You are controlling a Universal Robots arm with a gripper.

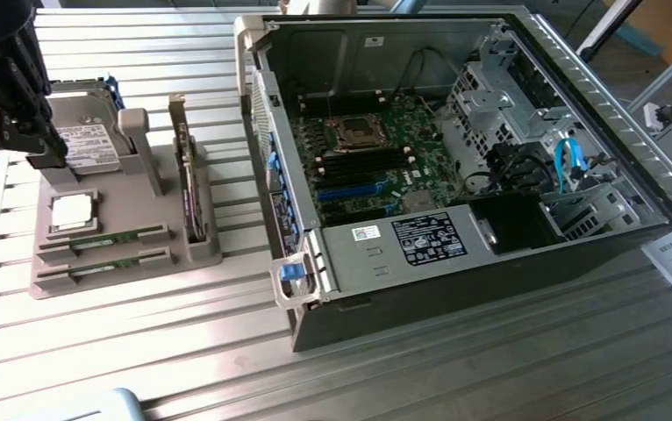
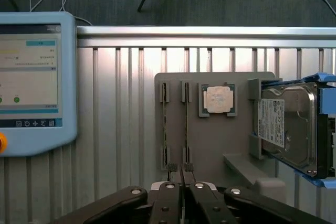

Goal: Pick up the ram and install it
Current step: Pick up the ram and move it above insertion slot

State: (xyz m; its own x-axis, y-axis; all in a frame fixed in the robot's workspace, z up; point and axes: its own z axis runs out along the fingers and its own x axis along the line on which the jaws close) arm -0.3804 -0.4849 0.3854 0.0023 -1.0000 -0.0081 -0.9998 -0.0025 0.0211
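The gripper (image 2: 180, 169) hangs over the grey tray (image 1: 137, 203), and in the wrist view its two fingers (image 2: 169, 187) are pressed together with only a thin seam between them, pinching nothing. In the exterior view the dark arm (image 1: 9, 83) stands at the tray's far end, over the hard drive (image 1: 84, 136), apart from the ram. The ram is still in the tray: the first ram stick (image 1: 114, 237) and the second ram stick (image 1: 111, 264) lie side by side on edge in their narrow slots at the tray's near end, both thin and green. In the wrist view the same pair, the first ram stick (image 2: 185, 124) and the second ram stick (image 2: 165, 124), run straight out from the fingertips. Just beside them sits the square silver processor (image 1: 73, 211), and an upright card (image 1: 184, 167) stands along the tray's edge on the side toward the computer case (image 1: 348, 256). The case lies open on the slatted metal table (image 1: 137, 351), to the exterior view's right of the tray, with the green main board (image 1: 371, 153) showing inside. A light-blue touch-screen pad (image 2: 31, 77) rests on the table beside the tray — clear of it.
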